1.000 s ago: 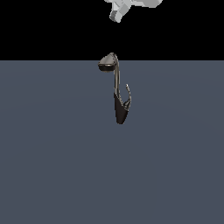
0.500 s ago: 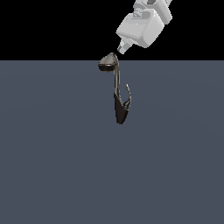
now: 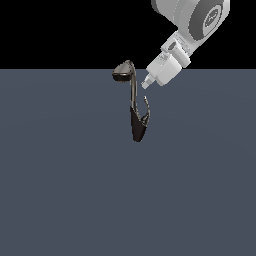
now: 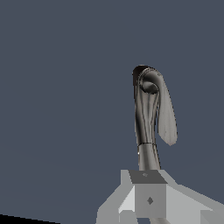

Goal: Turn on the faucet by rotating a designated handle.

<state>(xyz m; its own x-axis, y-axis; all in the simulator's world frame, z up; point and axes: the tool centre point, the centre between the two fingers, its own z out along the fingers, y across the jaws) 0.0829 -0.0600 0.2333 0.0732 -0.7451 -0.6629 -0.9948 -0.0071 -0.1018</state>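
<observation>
While my gripper (image 3: 146,84) hangs near the faucet (image 3: 133,102) — finger gap unclear, nothing held — that thin handle (image 3: 146,107) looks stiff, slick; I'd push near its tip.

Faucet (image 4: 148,118) neck and flat handle blade beyond grey fingers (image 4: 149,199); slate floor (image 4: 65,87) behind.

faucet (image 3: 132,100): dark metal, glossy sheen
handle (image 3: 146,107): silvery metal, polished
gripper (image 3: 146,84): white, smooth, plastic-like
ground (image 3: 60,190): slate grey, matt
</observation>
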